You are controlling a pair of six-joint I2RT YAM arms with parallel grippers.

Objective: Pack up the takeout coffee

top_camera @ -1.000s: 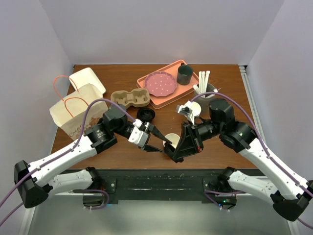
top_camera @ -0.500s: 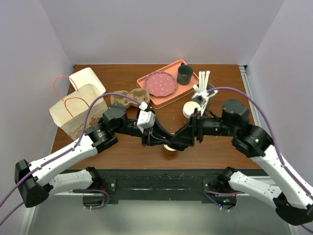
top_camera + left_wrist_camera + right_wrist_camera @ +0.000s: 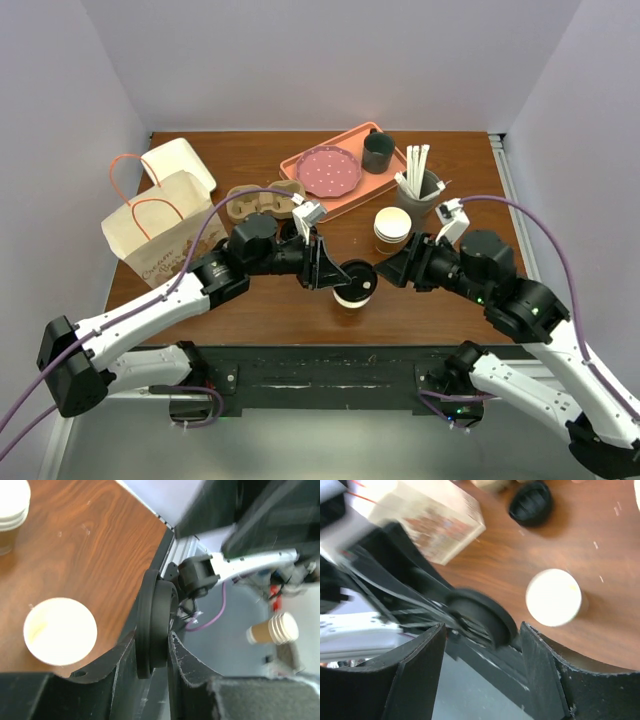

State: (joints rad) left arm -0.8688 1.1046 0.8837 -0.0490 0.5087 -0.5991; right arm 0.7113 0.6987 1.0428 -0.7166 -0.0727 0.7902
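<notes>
The takeout coffee's brown paper cup (image 3: 347,298) stands lidless near the table's front edge, its white inside showing in both wrist views (image 3: 60,630) (image 3: 554,597). My left gripper (image 3: 338,274) (image 3: 152,637) is shut on the rim of the round black sip lid (image 3: 357,279) (image 3: 155,625), held face up just above the cup. My right gripper (image 3: 392,271) (image 3: 482,627) is open just right of the lid (image 3: 482,615), its fingers apart on either side without touching it.
A paper bag (image 3: 150,225) stands at the left, with a pulp cup carrier (image 3: 265,200) beside it. Behind are a pink tray (image 3: 345,205) with a dotted plate, a dark mug (image 3: 378,152), a stirrer holder (image 3: 418,182) and stacked cups (image 3: 392,228). Another black lid (image 3: 531,502) lies on the table.
My right gripper opened, let go of the lid and pulled back to the right. My left gripper closed on the lid and now holds it alone above the cup.
</notes>
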